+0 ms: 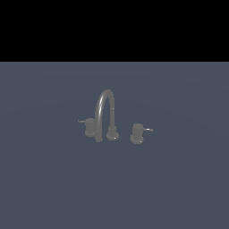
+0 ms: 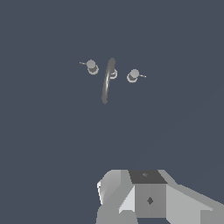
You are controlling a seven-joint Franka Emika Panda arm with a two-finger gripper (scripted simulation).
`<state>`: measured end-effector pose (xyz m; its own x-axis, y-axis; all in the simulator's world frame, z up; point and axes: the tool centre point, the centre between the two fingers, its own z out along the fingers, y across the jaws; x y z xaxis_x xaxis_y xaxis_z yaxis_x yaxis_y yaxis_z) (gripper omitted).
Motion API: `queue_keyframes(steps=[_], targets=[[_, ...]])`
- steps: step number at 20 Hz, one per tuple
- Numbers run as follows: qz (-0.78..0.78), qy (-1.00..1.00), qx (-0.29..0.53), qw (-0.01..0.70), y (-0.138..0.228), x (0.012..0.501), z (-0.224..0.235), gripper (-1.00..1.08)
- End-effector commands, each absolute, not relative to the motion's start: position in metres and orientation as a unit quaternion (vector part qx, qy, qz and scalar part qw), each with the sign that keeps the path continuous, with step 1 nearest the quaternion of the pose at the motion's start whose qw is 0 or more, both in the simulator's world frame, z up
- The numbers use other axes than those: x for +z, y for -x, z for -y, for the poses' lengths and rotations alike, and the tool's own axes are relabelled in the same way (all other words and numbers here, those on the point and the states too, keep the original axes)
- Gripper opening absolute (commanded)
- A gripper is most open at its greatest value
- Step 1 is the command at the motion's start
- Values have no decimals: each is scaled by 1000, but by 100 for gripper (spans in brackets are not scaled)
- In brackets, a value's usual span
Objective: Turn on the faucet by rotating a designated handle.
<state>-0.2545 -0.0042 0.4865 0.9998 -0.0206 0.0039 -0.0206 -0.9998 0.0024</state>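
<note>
The task looks barely begun, judging by how things lie. The faucet point(image 1: 106, 117) stands alone near the middle of the table point(image 1: 179, 188), and in the exterior view no arm or hand is anywhere near it. Its arched spout point(image 1: 105, 105) rises from a round base, with a stubby valve on each side. The handle point(image 1: 137, 133) to be turned is the valve on the exterior view's right, a short grey cylinder whose thin lever point(image 1: 148, 129) sticks out sideways towards that view's right and ends in a pale tip. The twin valve point(image 1: 90, 127) sits on the other side of the spout, its lever pointing the opposite way.

The wrist view looks down on the whole set from well above: handle point(image 2: 133, 75), spout point(image 2: 107, 80) and twin valve point(image 2: 92, 66) all appear small and far off. Only a blocky grey part of the hand point(image 2: 144, 197) shows at the edge of that view. Its fingers are out of sight, so I cannot tell whether it is spread or pressed together.

Nothing touches the handle, and the lever seems to be at rest. So all the work remains: bring the hand down to the lever, set it against or around the rod, and swing the rod about the valve
</note>
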Motion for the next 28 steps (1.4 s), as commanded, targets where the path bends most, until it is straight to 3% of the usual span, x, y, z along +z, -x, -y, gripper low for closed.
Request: queue_keyframes(steps=[1, 17, 28], targets=[[10, -1000, 2, 1, 255, 487, 4, -100], [-12, -1000, -2, 13, 246, 486, 0, -100], [53, -998, -7, -24, 206, 463, -3, -100]])
